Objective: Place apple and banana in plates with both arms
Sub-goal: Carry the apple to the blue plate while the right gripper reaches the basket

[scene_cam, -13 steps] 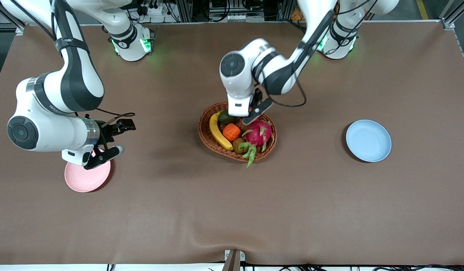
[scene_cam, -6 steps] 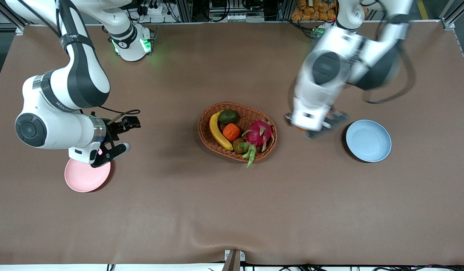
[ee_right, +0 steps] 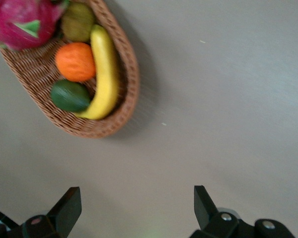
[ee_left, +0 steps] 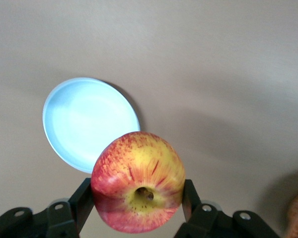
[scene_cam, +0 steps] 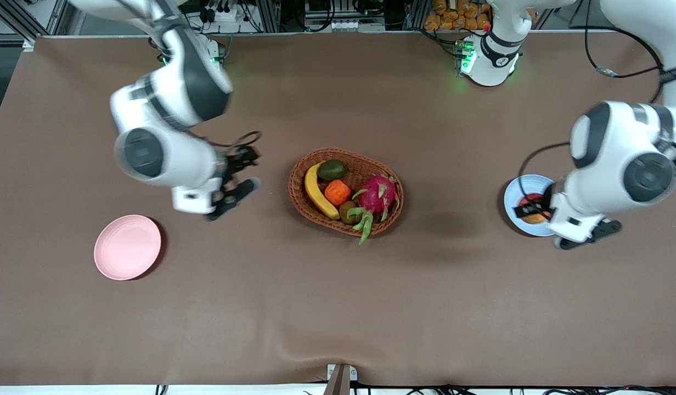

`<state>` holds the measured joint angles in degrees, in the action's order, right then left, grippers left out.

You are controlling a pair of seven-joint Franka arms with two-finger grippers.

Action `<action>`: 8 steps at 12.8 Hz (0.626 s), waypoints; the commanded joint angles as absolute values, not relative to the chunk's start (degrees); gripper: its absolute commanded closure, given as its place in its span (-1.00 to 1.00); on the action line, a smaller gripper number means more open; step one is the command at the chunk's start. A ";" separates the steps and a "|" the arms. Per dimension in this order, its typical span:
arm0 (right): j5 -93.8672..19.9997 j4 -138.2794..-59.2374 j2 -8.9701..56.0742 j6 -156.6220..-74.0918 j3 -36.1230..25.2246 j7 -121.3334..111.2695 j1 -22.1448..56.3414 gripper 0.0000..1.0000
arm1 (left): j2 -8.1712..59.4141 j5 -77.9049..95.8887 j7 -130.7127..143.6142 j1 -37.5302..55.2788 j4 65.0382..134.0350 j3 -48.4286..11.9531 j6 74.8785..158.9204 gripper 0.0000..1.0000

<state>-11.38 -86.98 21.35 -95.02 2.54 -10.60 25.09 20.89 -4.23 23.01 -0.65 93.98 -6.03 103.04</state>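
**Operator:** I take the wicker basket [scene_cam: 345,191] as my landmark, in the middle of the table [scene_cam: 338,307]. My left gripper [ee_left: 138,198] is clenched on the apple [ee_left: 137,182], one finger against each side, and hangs over the light blue plate [scene_cam: 514,193], which sits well apart from the basket toward the left arm's end.

**Supervisor:** And the other arm?

**Operator:** My right gripper [ee_right: 134,204] has its fingers spread wide with nothing between them. It is in the air over bare table just beside the basket, toward the right arm's end.

**Supervisor:** Where is the banana?

**Operator:** The banana [scene_cam: 317,191] lies in the basket along the rim at the right arm's end, beside the ribbed orange fruit [scene_cam: 337,192], with a dark green fruit [scene_cam: 332,170] and the pink dragon fruit [scene_cam: 377,195] also in there. The pale pink plate [scene_cam: 127,247] lies well apart from the basket, toward the right arm's end and nearer the front camera.
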 commanded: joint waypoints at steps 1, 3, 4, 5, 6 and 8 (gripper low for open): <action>-11.34 -87.89 22.14 -99.30 1.93 -3.02 30.48 -1.00 | 25.12 -3.96 10.51 -8.58 94.57 -6.85 107.65 1.00; -11.16 -89.11 23.90 -102.55 1.93 2.96 31.46 -1.00 | 27.67 -3.17 4.68 -12.55 94.83 -7.03 109.94 1.00; -11.25 -89.90 23.99 -105.00 2.02 3.60 31.73 -1.00 | 28.03 -2.21 3.61 -13.53 95.88 -7.12 111.17 1.00; -11.16 -90.52 24.95 -106.86 1.93 4.30 33.03 -1.00 | 28.04 0.15 2.91 -13.88 98.06 -7.12 112.92 1.00; -11.16 -90.70 26.70 -108.35 1.93 6.66 33.39 -1.00 | 27.95 2.61 1.25 -14.76 100.26 -7.12 114.51 0.99; -11.08 -90.88 28.82 -111.08 1.85 14.63 36.19 -1.00 | 27.78 6.31 -1.31 -14.94 103.52 -7.12 115.05 0.97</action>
